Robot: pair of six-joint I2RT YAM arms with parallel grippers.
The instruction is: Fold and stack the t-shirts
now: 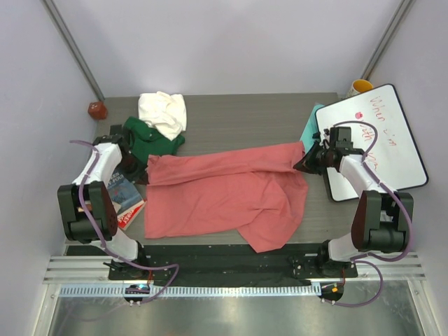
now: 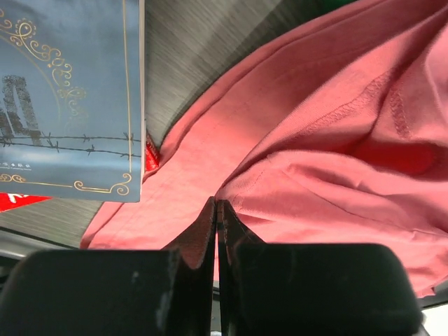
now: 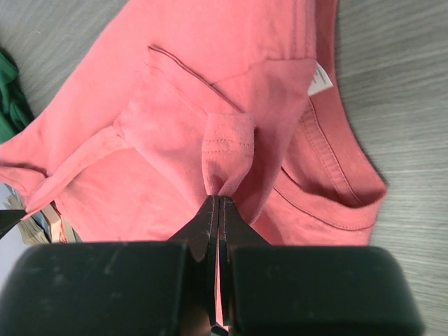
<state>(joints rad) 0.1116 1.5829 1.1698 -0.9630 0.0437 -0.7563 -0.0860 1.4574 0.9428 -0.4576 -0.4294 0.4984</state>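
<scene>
Plainly, the left gripper (image 2: 215, 204) is clamped on the far left corner of the salmon-pink t-shirt (image 1: 224, 192). The right gripper (image 3: 218, 199) pinches a hem fold at its right end.

Bright even light, soft shadows, sharp

Three shirts (image 1: 224, 192) (image 1: 150, 140) (image 1: 162, 112), two books (image 1: 119, 187) (image 1: 131, 213)
One pink shirt (image 3: 210, 105), one green, one cream; also one whiteboard (image 1: 378, 140), one yellow cup (image 1: 362, 86), two arms (image 1: 98, 164) (image 1: 364, 175).

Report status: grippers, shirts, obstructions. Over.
Left gripper and right gripper shut on salmon-pink t-shirt. Green t-shirt, cream t-shirt unfolded, far-left. Book at shirt's left edge.
</scene>
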